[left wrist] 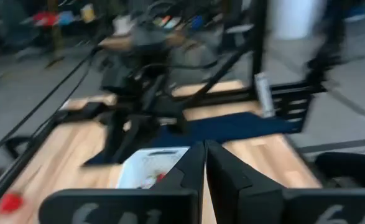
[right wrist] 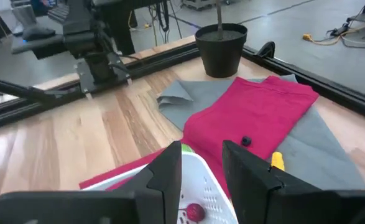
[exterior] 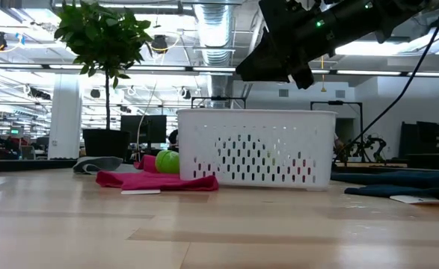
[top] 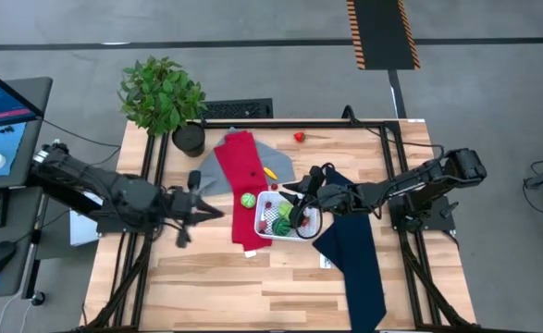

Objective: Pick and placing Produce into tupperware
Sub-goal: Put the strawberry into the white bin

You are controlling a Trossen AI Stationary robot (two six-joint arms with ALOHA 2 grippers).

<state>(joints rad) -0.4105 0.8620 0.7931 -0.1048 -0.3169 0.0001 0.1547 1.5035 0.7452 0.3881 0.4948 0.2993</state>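
We see the right gripper poised over the white tupperware, which sits near the middle of the tabletop, between a red cloth and a navy cloth that runs to the near edge. Its fingers stand partly apart, and we cannot tell from any view whether they have hold of anything. Inside the tub we make out a green piece and, in the right wrist view, a small red piece on the dotted base. A green ball of produce lies on the red cloth just beside the tub's wall (the low view shows it as a yellow-green round next to the tub). A yellow piece rests where the red cloth meets a grey cloth, and a red piece sits alone near the far edge. A potted plant stands at the far left corner. The left gripper hovers over bare wood toward the left edge, its fingers pressed together and holding nothing.
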